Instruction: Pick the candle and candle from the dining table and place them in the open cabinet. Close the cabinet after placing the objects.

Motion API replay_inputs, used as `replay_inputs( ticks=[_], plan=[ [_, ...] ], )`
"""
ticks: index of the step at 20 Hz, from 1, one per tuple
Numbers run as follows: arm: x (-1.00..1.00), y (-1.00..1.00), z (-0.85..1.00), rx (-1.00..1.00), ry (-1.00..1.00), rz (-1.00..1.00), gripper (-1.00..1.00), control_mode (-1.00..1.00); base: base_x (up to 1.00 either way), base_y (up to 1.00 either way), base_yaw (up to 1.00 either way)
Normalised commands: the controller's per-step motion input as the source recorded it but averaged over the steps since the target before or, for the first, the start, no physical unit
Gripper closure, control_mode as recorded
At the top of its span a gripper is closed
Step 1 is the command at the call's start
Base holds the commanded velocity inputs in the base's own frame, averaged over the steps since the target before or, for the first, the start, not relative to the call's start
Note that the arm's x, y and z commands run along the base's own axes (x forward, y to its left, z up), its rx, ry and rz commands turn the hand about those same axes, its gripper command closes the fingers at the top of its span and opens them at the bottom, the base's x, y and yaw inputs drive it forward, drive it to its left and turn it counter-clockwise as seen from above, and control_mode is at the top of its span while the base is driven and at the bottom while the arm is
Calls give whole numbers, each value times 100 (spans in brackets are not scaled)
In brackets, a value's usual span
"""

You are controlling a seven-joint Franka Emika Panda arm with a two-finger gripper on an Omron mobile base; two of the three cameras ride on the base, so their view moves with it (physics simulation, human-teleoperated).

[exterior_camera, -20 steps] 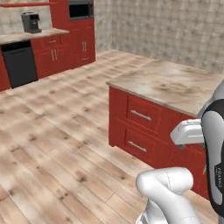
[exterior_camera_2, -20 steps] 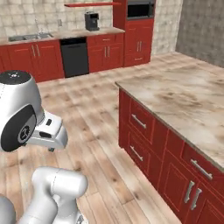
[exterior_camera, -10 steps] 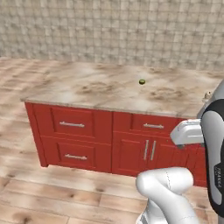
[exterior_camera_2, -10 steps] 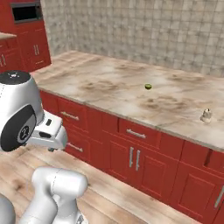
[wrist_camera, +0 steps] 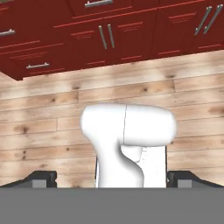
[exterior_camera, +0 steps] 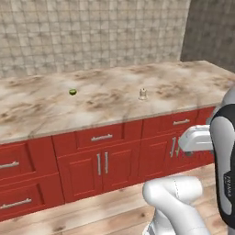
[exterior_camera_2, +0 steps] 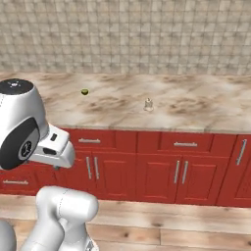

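A pale cream candle (exterior_camera: 143, 94) (exterior_camera_2: 148, 104) stands upright on the dining table (exterior_camera: 110, 103) (exterior_camera_2: 196, 105), a marbled beige counter, near its front edge. My gripper (wrist_camera: 113, 179) is open, its two dark fingertips (wrist_camera: 41, 178) wide apart with nothing between them. The hand view looks down over the wooden floor in front of the table, well short of the candle. The arm stays folded close to the base, low beside the table front. The cabinet is out of view.
A small green round thing (exterior_camera: 72, 92) (exterior_camera_2: 85, 91) lies on the table left of the candle. Red drawer fronts and doors (exterior_camera: 106, 163) (exterior_camera_2: 181, 171) with silver handles line the table's front. A tiled wall (exterior_camera_2: 127, 34) runs behind. Wooden floor (wrist_camera: 52, 113) lies below.
The whole picture has shifted: the base has swung round from the open kitchen floor to face the table's long side. The candle now sits more central and the green thing further left. The gripper stays open.
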Motion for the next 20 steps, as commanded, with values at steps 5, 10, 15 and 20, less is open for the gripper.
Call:
replay_inputs(
  ticks=[5,10,15,20],
  plan=[
    [0,0,0,0,0,0,-100,100,3,18,-52],
    [0,0,0,0,0,0,-100,100,2,5,-4],
    [0,0,0,0,0,0,-100,100,29,0,0],
    [0,0,0,0,0,0,-100,100,64,0,17]
  ],
)
